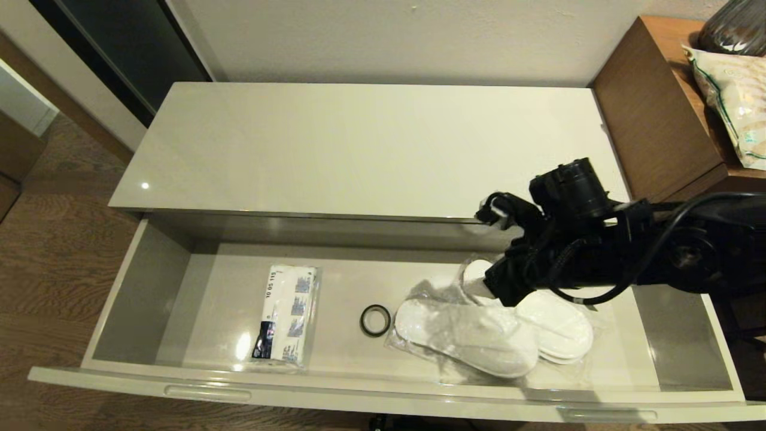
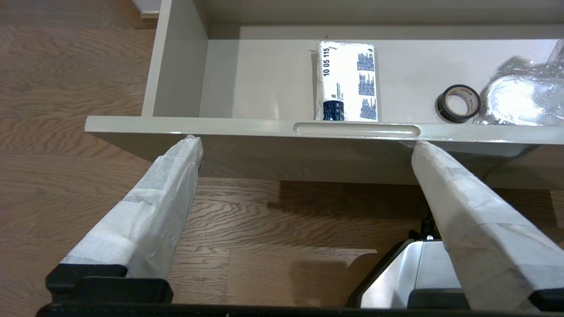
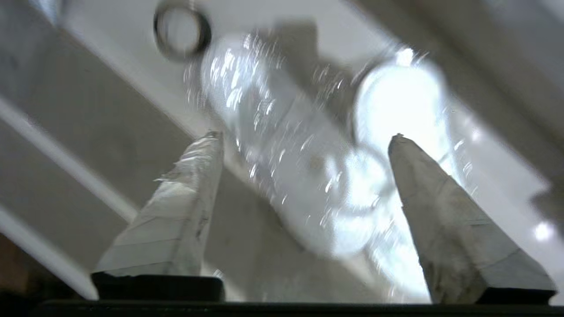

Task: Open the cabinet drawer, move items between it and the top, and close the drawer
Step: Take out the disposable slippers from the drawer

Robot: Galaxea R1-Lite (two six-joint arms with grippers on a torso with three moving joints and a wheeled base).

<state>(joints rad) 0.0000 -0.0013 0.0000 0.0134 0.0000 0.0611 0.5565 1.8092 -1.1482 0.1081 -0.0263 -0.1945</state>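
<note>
The cabinet drawer stands pulled fully out, and all the items lie on its floor while the top behind it is bare, so I judge the step in hand to be lifting things out of the drawer and up onto that slab. My right gripper hangs inside the drawer's right half, fingers spread apart with nothing between them, poised over the two bagged pairs of white slippers; I cannot tell whether a fingertip touches the plastic. The slippers overlap each other in the right half, toward the front wall. The flat white packet lies left of centre, its near end close to the front wall, and a small black ring sits between packet and slippers, just beside the nearer bag. The next move, I think, calls for settling the open fingers around one bag and pinching the slack plastic without dragging its neighbour or the ring. The lift must clear the overhanging front edge of the top, which shades the drawer's back strip. My left gripper is parked outside, in front of the drawer's front edge near its left handle recess, fingers wide apart and empty.
</note>
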